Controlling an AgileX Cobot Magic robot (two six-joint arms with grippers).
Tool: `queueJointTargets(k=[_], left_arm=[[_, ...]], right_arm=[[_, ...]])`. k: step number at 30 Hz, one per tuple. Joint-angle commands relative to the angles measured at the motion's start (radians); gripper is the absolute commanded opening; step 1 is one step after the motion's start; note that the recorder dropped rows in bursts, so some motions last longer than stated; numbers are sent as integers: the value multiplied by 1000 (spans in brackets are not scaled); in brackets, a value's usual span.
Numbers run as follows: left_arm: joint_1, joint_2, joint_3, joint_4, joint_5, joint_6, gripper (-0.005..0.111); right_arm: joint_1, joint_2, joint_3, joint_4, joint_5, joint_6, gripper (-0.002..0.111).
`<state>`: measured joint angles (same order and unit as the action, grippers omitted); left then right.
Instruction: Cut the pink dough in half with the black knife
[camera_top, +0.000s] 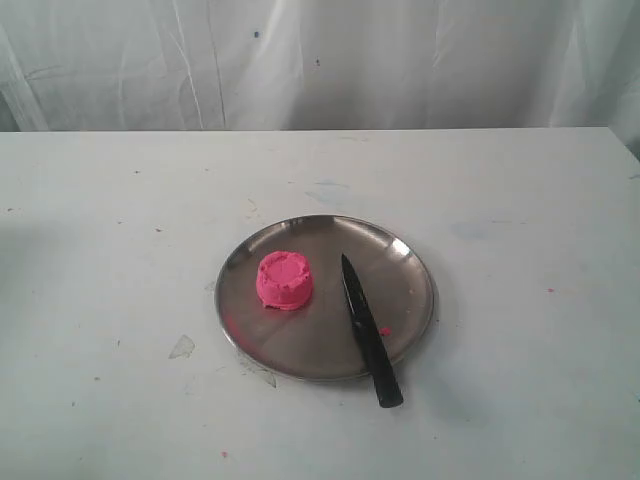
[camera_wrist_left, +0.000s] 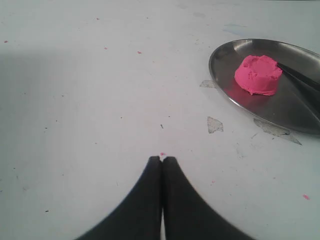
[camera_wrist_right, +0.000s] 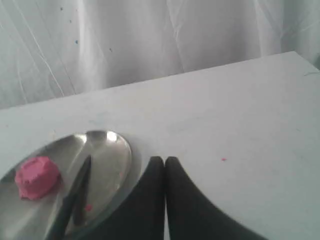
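The pink dough (camera_top: 285, 280) is one round, cup-shaped lump sitting left of centre on a round steel plate (camera_top: 400, 262). It shows too in the left wrist view as pink dough (camera_wrist_left: 258, 74) and in the right wrist view as pink dough (camera_wrist_right: 36, 177). The black knife (camera_top: 368, 330) lies on the plate's right side, point toward the back, handle overhanging the front rim; knife (camera_wrist_right: 74, 196). My left gripper (camera_wrist_left: 162, 159) is shut and empty over bare table, well away from the plate (camera_wrist_left: 225, 60). My right gripper (camera_wrist_right: 165, 159) is shut and empty, high over the table and well short of the plate. Neither arm appears in the exterior view.
The white table (camera_top: 120, 250) carries small pink crumbs and scuffs, with a peeled patch (camera_top: 181, 347) left of the plate. A white curtain (camera_top: 320, 60) hangs behind the table's back edge. A pink crumb (camera_top: 385, 330) lies on the plate by the knife.
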<state>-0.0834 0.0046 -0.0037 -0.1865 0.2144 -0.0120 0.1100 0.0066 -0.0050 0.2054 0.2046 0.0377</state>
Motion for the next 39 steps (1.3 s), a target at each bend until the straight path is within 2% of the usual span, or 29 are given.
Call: queueJointTargets(k=[1, 7, 13, 18, 21, 25, 28, 34, 36, 39], left_arm=[[1, -5, 4, -2, -4, -4, 0], [1, -5, 4, -2, -4, -4, 0], [1, -5, 4, -2, -4, -4, 0], [1, -5, 4, -2, -4, -4, 0], [1, -5, 4, -2, -4, -4, 0], [1, -5, 4, -2, -4, -4, 0], [1, -5, 4, -2, -4, -4, 0], [1, -5, 4, -2, -4, -4, 0], [1, -5, 4, -2, -4, -4, 0], [1, -5, 4, -2, -4, -4, 0]], right_arm=[[-12, -7, 5, 131, -167, 128, 0], [-12, -7, 5, 146, -345, 150, 0], [-12, -7, 5, 165, -438, 165, 0], [-12, -7, 5, 193, -384, 438, 0], [33, -7, -52, 66, -175, 487, 0], [133, -7, -166, 108, 30, 251, 0], [195, 7, -263, 292, 192, -62, 0], [217, 177, -354, 586, 413, -515, 1], [219, 273, -367, 633, 470, -628, 7], [219, 377, -389, 670, 506, -685, 16]])
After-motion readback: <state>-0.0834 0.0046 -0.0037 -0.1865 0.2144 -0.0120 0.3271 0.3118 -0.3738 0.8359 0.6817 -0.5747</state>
